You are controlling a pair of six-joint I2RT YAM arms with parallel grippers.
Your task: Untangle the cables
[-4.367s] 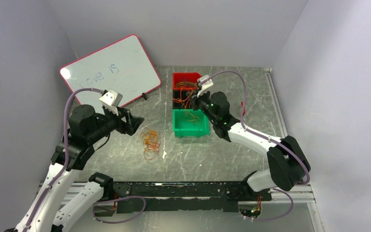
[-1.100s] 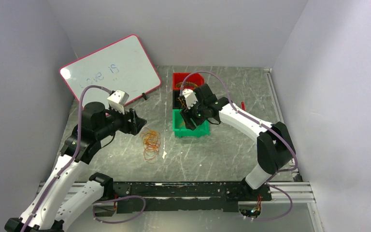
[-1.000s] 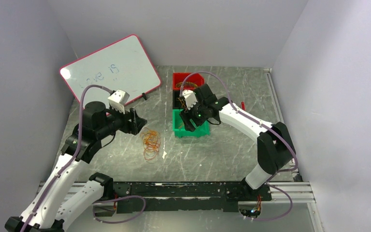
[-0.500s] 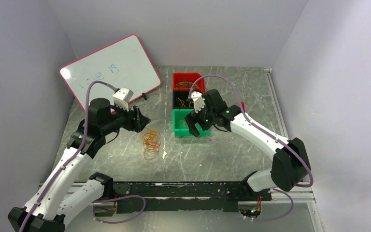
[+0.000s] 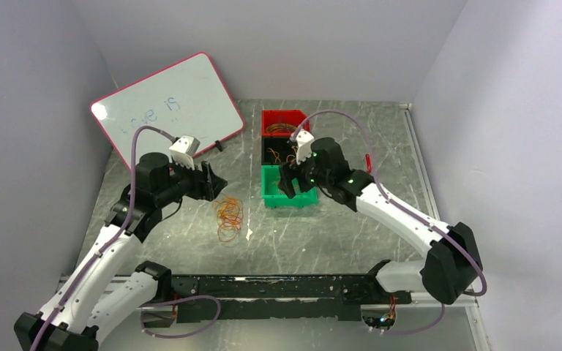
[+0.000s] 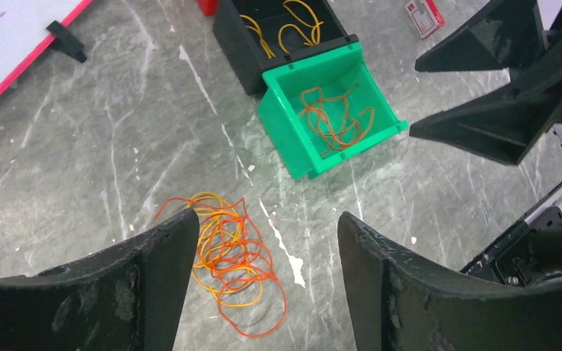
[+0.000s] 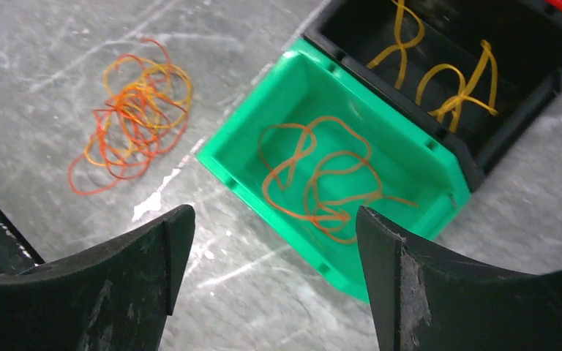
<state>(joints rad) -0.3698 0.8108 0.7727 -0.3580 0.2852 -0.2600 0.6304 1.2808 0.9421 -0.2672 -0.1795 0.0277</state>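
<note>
The cables point(image 5: 228, 217) lie as a small tangle of thin orange, yellow and reddish loops on the grey table, left of the bins. My left gripper point(image 5: 216, 183) hovers well above and left of the tangle, open and holding nothing. In the left wrist view the cables point(image 6: 223, 256) lie below, close to the left finger point(image 6: 154, 270). My right gripper point(image 5: 287, 183) hangs open and empty over the near left edge of the green bin point(image 5: 290, 197). The right wrist view has the cables point(image 7: 135, 117) at upper left.
Three bins stand in a row: red point(image 5: 282, 117) at the back, black point(image 5: 268, 155) with yellow loops point(image 7: 454, 80), green point(image 7: 241, 175) with orange loops point(image 7: 322, 175). A whiteboard point(image 5: 165, 102) leans at the back left. A small red item point(image 5: 368, 159) lies right of the bins.
My right gripper has come lower over the green bin and drawn back, its jaws now open. The left gripper has edged right, closer to the tangle.
</note>
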